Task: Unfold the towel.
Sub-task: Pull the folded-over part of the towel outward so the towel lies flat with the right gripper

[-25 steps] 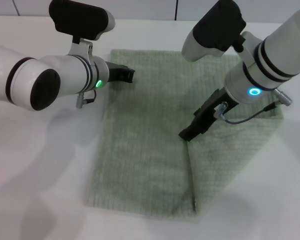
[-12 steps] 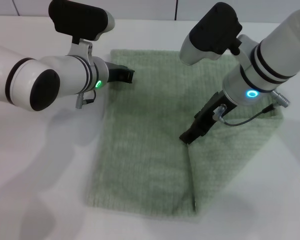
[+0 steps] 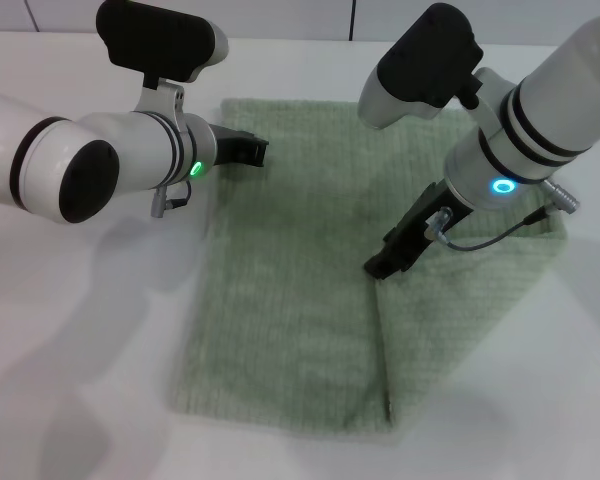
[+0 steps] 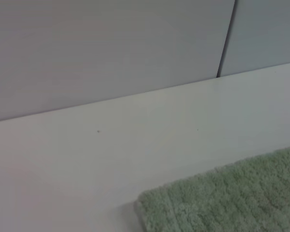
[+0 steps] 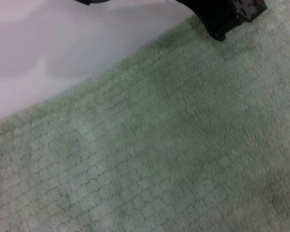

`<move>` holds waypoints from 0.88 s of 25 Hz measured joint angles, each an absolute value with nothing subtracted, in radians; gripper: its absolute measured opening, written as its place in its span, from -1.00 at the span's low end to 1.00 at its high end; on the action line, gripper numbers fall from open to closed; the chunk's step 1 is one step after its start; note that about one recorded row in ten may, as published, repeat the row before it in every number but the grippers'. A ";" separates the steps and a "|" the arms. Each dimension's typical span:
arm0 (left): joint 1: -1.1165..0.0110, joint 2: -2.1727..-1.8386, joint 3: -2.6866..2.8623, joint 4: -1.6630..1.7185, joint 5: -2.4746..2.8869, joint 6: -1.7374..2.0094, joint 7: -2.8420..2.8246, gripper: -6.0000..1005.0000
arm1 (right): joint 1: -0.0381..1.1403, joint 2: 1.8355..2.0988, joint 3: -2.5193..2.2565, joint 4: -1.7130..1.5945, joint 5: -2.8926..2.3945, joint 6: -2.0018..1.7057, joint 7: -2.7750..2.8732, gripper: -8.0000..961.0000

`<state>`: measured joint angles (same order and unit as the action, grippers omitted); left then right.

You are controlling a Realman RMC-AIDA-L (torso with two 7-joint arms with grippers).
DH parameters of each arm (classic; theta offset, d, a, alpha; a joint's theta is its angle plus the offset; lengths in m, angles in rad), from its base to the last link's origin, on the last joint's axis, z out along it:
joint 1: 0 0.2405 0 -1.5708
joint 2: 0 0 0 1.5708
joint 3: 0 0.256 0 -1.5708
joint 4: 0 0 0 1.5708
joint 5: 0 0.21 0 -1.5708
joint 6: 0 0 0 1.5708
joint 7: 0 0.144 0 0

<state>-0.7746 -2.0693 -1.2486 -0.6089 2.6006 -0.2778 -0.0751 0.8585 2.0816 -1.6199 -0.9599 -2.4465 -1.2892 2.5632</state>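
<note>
The pale sage-green towel (image 3: 300, 290) lies flat on the white table, with its right part folded over as a flap (image 3: 460, 300). The flap's edge runs from the middle to the near hem. My right gripper (image 3: 378, 268) points down at the far end of that flap edge and is closing on the towel there. My left gripper (image 3: 252, 150) is shut and rests at the towel's far-left edge. It also shows in the right wrist view (image 5: 227, 19), lying on the cloth (image 5: 174, 145). The left wrist view shows one towel corner (image 4: 232, 203).
The white table (image 3: 90, 330) surrounds the towel on the left, near and right sides. A grey wall with a vertical seam (image 4: 227, 38) stands behind the table's far edge. A loose grey cable (image 3: 500, 232) hangs from my right wrist above the flap.
My right gripper has closed slightly at the flap edge. The left arm and the towel have not visibly moved.
</note>
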 joint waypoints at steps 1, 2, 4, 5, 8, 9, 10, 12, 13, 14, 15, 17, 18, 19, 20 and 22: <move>-0.775 -2.069 -1.249 -0.609 2.601 -0.278 -0.075 -0.98 | 0.860 2.082 -1.620 -0.960 -2.447 -1.292 2.563 0.21; -0.775 -2.069 -1.249 -0.609 2.601 -0.278 -0.075 -0.98 | 0.860 2.082 -1.620 -0.960 -2.447 -1.292 2.563 0.13; -0.775 -2.069 -1.249 -0.609 2.601 -0.278 -0.075 -0.98 | 0.862 2.082 -1.621 -0.960 -2.447 -1.294 2.563 -0.02; -0.775 -2.069 -1.249 -0.609 2.601 -0.278 -0.075 -0.98 | 0.862 2.082 -1.621 -0.960 -2.447 -1.294 2.563 -0.11; -0.775 -2.069 -1.249 -0.609 2.602 -0.278 -0.075 -0.98 | 0.863 2.082 -1.621 -0.960 -2.447 -1.295 2.563 -0.38; -0.775 -2.068 -1.249 -0.609 2.602 -0.278 -0.075 -0.98 | 0.864 2.082 -1.621 -0.959 -2.448 -1.296 2.563 -0.46; -0.775 -2.068 -1.249 -0.609 2.602 -0.278 -0.075 -0.98 | 0.864 2.082 -1.621 -0.959 -2.448 -1.296 2.563 -0.47; -0.775 -2.068 -1.249 -0.609 2.602 -0.278 -0.075 -0.98 | 0.864 2.082 -1.621 -0.959 -2.451 -1.296 2.563 -0.49; -0.775 -2.068 -1.249 -0.609 2.602 -0.278 -0.075 -0.98 | 0.864 2.082 -1.621 -0.959 -2.451 -1.296 2.563 -0.50; -0.775 -2.068 -1.249 -0.609 2.602 -0.278 -0.075 -0.98 | 0.865 2.081 -1.621 -0.959 -2.452 -1.296 2.563 -0.51; -0.775 -2.068 -1.249 -0.609 2.602 -0.278 -0.075 -0.98 | 0.865 2.081 -1.621 -0.959 -2.452 -1.296 2.563 -0.51; -0.775 -2.068 -1.249 -0.609 2.603 -0.278 -0.075 -0.98 | 0.865 2.080 -1.621 -0.959 -2.453 -1.296 2.563 -0.53; -0.775 -2.068 -1.249 -0.609 2.604 -0.278 -0.075 -0.98 | 0.866 2.080 -1.621 -0.959 -2.454 -1.296 2.563 -0.54; -0.775 -2.068 -1.249 -0.609 2.604 -0.278 -0.075 -0.98 | 0.866 2.080 -1.622 -0.959 -2.454 -1.297 2.563 -0.60; -0.775 -2.068 -1.249 -0.609 2.604 -0.278 -0.075 -0.98 | 0.866 2.080 -1.622 -0.959 -2.454 -1.297 2.563 -0.66; -0.775 -2.068 -1.249 -0.609 2.605 -0.278 -0.075 -0.98 | 0.866 2.080 -1.623 -0.959 -2.454 -1.298 2.560 -0.78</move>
